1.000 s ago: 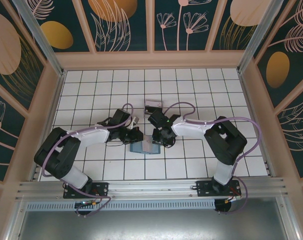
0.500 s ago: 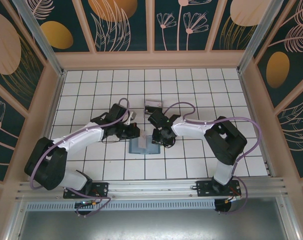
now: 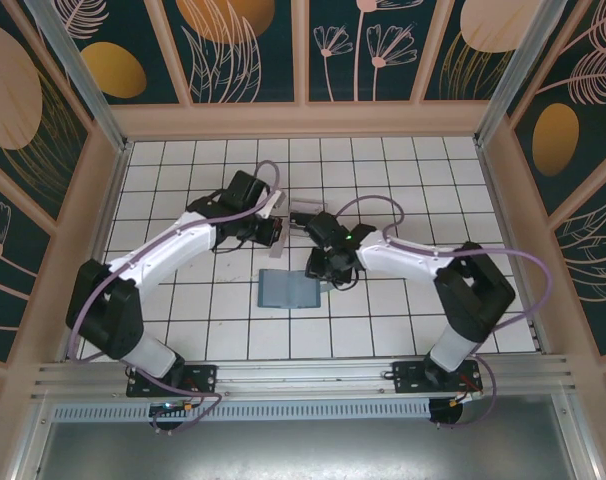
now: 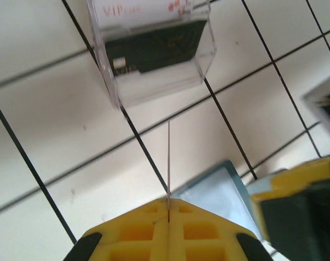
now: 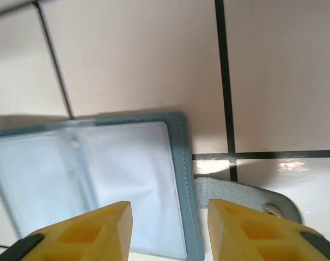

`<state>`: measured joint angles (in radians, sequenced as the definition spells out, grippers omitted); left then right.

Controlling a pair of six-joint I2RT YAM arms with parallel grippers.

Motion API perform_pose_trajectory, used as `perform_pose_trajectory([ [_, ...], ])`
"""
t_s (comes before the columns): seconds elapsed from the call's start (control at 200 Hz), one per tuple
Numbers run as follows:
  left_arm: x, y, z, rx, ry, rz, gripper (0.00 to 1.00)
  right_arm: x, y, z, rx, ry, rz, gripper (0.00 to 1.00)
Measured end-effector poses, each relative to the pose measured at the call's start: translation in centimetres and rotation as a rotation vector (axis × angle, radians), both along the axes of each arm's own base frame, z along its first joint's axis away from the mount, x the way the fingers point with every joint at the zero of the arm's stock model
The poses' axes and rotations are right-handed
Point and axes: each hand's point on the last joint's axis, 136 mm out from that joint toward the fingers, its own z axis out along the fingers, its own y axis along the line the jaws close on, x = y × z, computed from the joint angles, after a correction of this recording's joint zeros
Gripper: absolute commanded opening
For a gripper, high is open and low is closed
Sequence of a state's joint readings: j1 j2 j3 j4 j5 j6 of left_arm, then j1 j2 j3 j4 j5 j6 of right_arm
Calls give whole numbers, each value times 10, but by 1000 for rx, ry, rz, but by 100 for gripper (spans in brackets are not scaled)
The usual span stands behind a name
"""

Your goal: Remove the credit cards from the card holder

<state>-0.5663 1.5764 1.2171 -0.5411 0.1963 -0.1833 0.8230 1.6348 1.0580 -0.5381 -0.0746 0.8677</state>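
Observation:
The teal card holder (image 3: 288,290) lies open and flat on the white tiles; its clear inner sleeves (image 5: 127,174) look empty. My left gripper (image 3: 275,230) is beyond it, shut on one thin credit card (image 4: 169,163) seen edge-on between the yellow fingers (image 4: 169,202). Ahead of that card stands a clear plastic box (image 4: 154,49) with a dark card and a pale card inside. My right gripper (image 3: 328,268) hangs open just over the holder's right edge (image 5: 188,185), fingers (image 5: 170,209) apart with nothing between them. The holder's strap with a snap (image 5: 246,196) sticks out to the right.
The clear box (image 3: 299,212) sits just beyond both grippers, near the middle of the tiled floor. Wooden walls with patterned panels enclose the floor on three sides. Both arms' purple cables loop above the tiles.
My left gripper has moved away from the holder toward the clear box, carrying the card. The right gripper's fingers have spread wider. The holder now lies uncovered.

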Motion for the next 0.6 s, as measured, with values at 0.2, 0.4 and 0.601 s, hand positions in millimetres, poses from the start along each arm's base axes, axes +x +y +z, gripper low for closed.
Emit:
perform_pose_trajectory([
  [0.2, 40, -13, 11, 136, -128, -169, 0, 17, -31, 29, 30, -71, -70, 42],
  [0.4, 60, -26, 19, 271, -249, -438, 0, 15, -67, 30, 3, -70, -126, 42],
  [0.601, 74, -38, 17, 406, -318, -669, 0, 15, -79, 31, 0, -71, -151, 42],
])
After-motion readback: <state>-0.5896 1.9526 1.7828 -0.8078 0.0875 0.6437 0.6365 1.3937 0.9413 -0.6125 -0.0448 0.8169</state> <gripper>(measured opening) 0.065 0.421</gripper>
